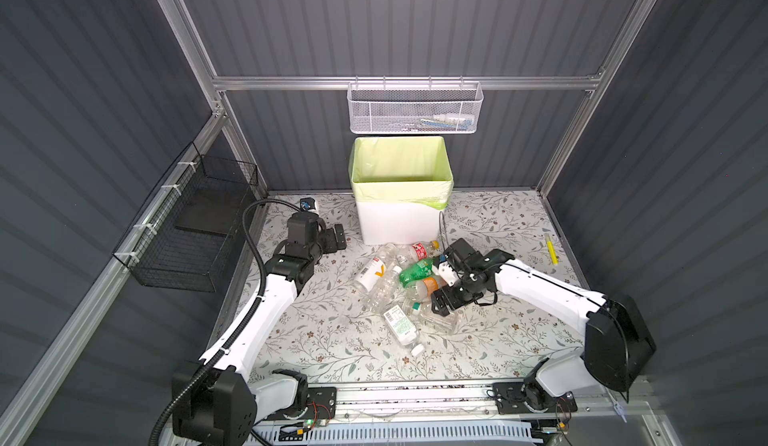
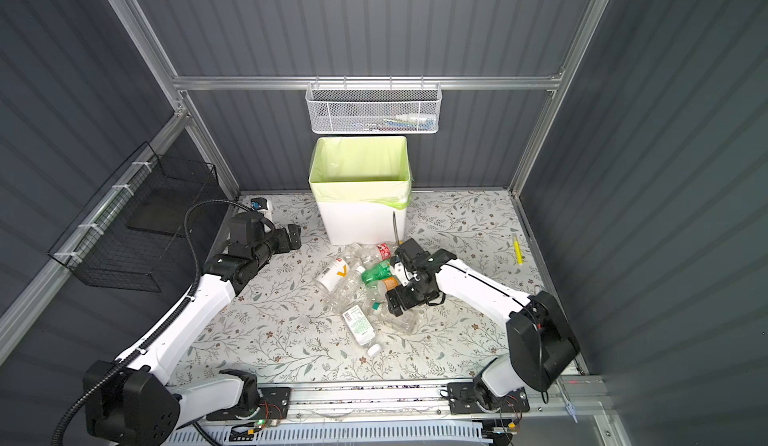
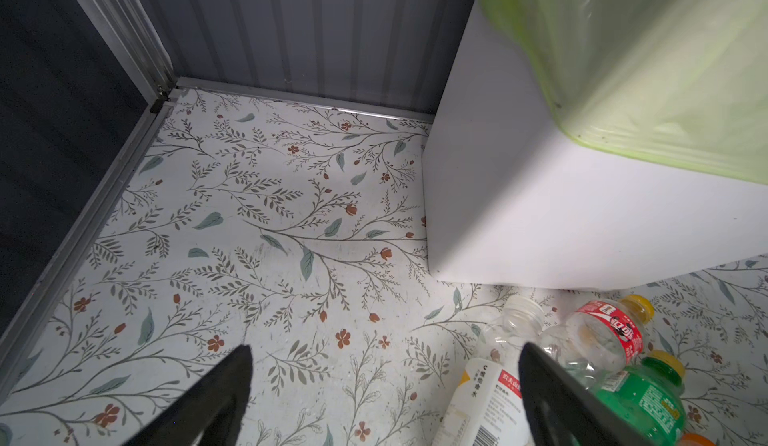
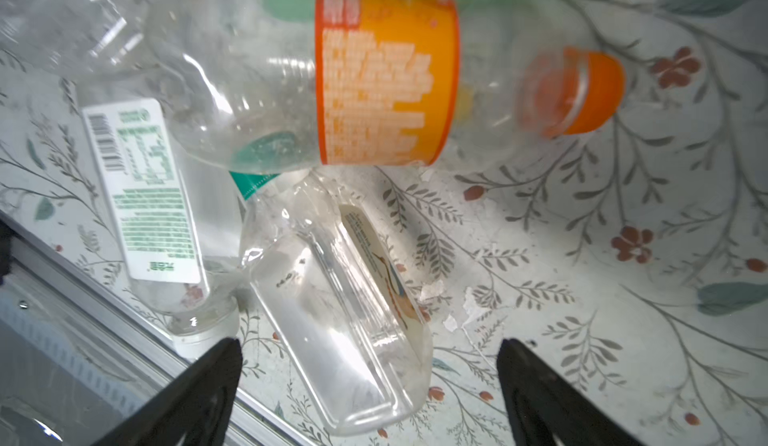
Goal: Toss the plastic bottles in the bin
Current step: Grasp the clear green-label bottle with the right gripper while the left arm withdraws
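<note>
Right claw [image 4: 370,342] wide above clear bottle [image 4: 332,319]: wrist view only.

My left arm [image 1: 257,319] and right arm [image 1: 548,294] are white shells with black joints; left gripper [image 1: 338,238] and right gripper [image 1: 439,303] are black. Ribbed black conduit [image 1: 248,231] follows the left arm; thin red wires, I think, at the base plates [image 1: 321,402].

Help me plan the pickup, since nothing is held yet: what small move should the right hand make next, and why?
Probably lower the right hand straight down and close it on the clear bottle. The hand is open and empty. In the right wrist view the bottle's base end shows between its two sides, clear of the orange-labelled bottle that lies across its neck.
</note>
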